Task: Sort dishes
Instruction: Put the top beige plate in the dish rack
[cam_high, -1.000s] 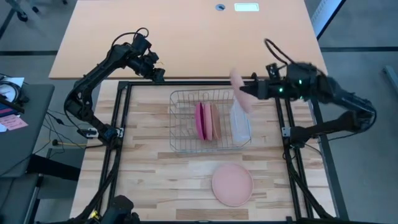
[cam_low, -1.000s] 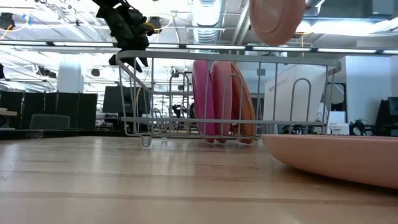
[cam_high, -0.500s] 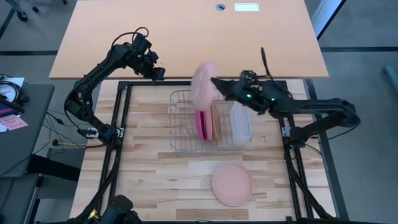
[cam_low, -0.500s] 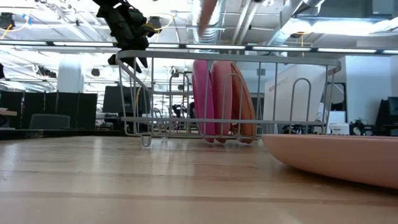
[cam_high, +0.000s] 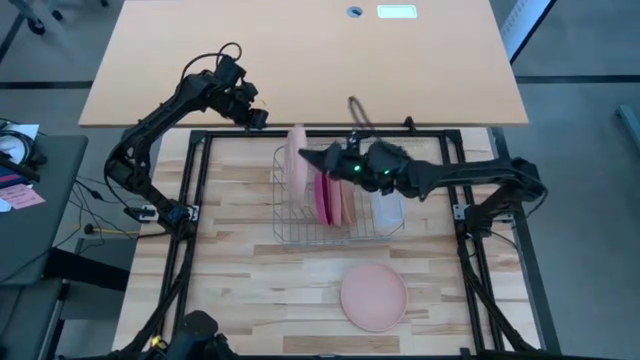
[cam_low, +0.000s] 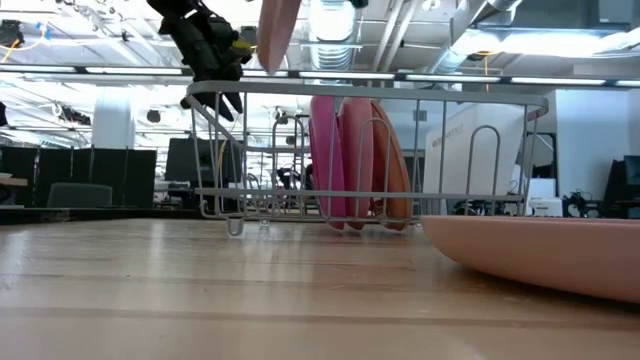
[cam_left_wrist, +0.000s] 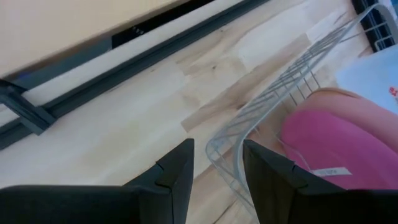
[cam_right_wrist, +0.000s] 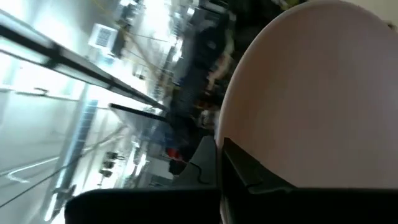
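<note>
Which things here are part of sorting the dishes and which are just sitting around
Part of the job:
- pale pink plate held on edge by the right gripper above the wire rack
- magenta plate and orange plate standing in the rack
- salmon plate flat on the table

Just there:
- translucent tub in the rack
- left gripper, waiting by the rack's corner

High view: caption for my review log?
Right pincer holds a pale pink plate on edge over the wire rack.

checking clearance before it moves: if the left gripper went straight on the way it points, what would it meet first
Probably the near corner rim of the wire rack. The left gripper points down at it, fingers apart and empty; depth is unclear, so it might reach the table just beside the rack instead.
</note>
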